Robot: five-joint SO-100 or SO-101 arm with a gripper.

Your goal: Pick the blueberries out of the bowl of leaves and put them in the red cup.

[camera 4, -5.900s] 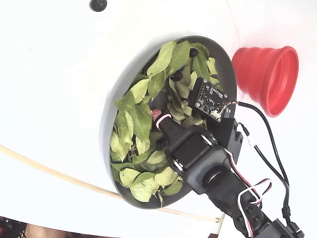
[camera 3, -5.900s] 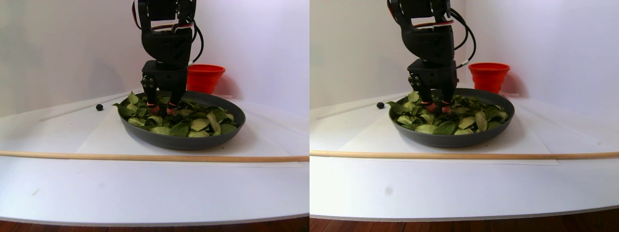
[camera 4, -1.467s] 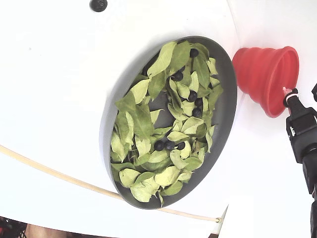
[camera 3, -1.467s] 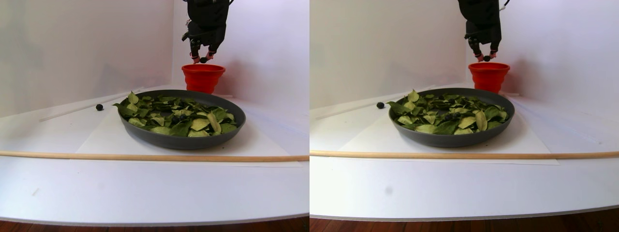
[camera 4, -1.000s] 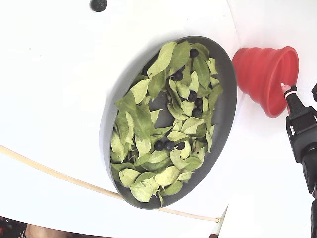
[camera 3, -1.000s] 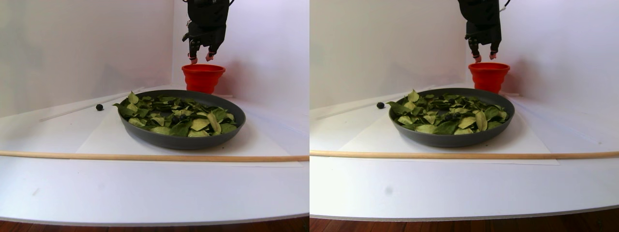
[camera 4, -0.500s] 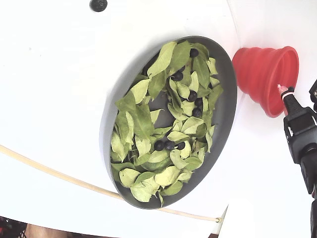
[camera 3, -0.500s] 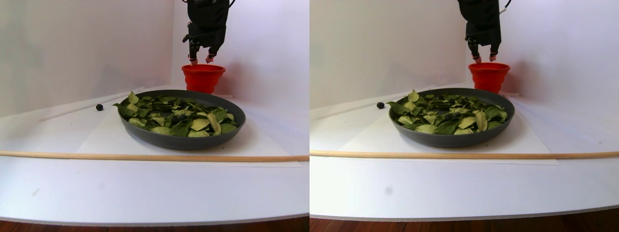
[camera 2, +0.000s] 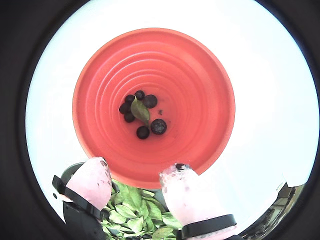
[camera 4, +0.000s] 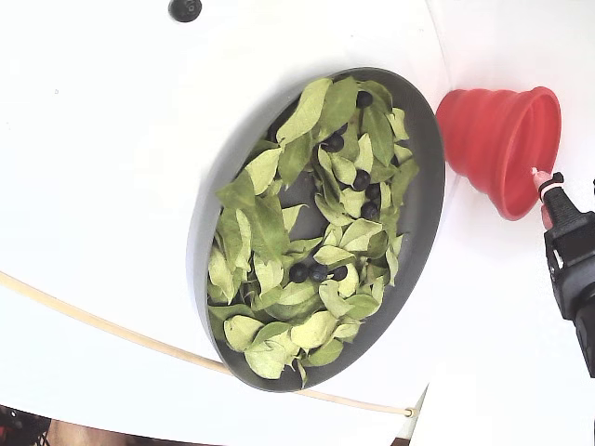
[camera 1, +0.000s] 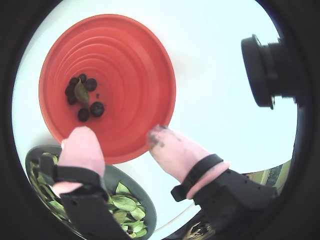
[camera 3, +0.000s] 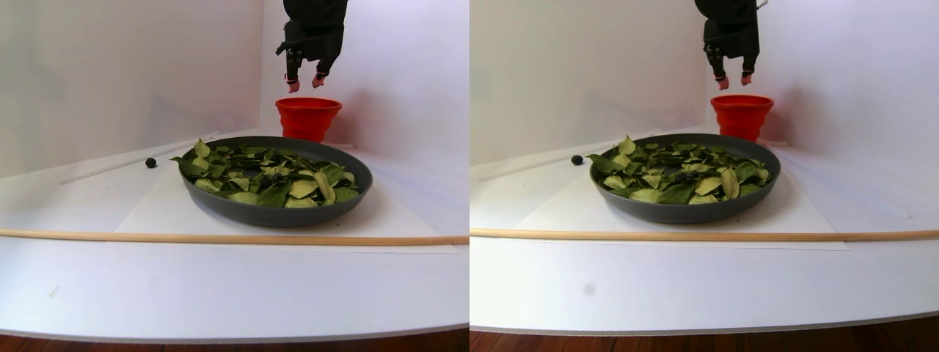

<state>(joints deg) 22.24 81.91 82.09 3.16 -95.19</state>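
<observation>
- Above the red cup: pink-tipped fingers spread apart, nothing between them, hanging over the near rim.
- In the cup: several blueberries at the bottom, one small leaf among them.
- Next reach, likely: back to the bowl of leaves, just beside the cup; berries showing at. Best to come down straight, pinch the berry alone, avoid leaves.
- On the bench: stray berry outside the bowl.

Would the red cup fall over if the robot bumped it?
Probably, if bumped hard. The red cup is narrower at its base than at its rim, and holds only a few blueberries and one leaf, so it looks light. Its ribbed walls may flex too.
</observation>
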